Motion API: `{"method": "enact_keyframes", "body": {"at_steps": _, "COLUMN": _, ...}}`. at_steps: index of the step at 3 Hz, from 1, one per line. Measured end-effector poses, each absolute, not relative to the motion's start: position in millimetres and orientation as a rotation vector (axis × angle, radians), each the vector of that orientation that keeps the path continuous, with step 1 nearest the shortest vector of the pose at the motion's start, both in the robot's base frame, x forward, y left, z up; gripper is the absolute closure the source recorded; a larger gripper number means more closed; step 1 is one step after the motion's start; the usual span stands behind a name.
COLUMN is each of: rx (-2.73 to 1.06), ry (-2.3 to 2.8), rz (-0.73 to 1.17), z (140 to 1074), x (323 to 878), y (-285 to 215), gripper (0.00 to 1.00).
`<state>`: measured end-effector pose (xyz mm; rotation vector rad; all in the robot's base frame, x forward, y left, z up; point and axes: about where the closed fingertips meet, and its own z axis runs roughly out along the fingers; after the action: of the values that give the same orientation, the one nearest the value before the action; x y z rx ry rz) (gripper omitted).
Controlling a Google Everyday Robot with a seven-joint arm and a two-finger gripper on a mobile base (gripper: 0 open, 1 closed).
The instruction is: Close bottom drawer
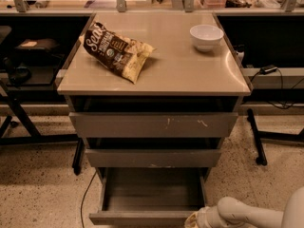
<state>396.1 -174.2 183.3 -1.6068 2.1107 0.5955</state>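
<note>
The bottom drawer (142, 217) of the grey-brown cabinet stands pulled far out, its thin plain front near the lower edge of the camera view and its inside bare. My gripper (194, 220) is at the bottom right, at the right end of the drawer's front, on the end of my white arm (247, 215). It is mostly cut off by the picture's edge. Above it the mid-width drawer (153, 157) and the widest drawer (153, 124), which has white scratch marks, stick out slightly.
On the cabinet top (190, 70) lie a brown snack bag (116, 50) and a white bowl (206, 36). Black table legs (254, 132) stand to the right and left. A cable (85, 198) runs across the speckled floor at the left.
</note>
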Motion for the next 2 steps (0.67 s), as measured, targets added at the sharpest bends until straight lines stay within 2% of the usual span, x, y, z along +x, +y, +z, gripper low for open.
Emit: {"method": "enact_keyframes", "body": {"at_steps": 2, "rx": -1.607, "ry": 2.111, "rz": 0.596, "z": 183.3, "x": 396.1, "y": -174.2, "gripper": 0.34}}
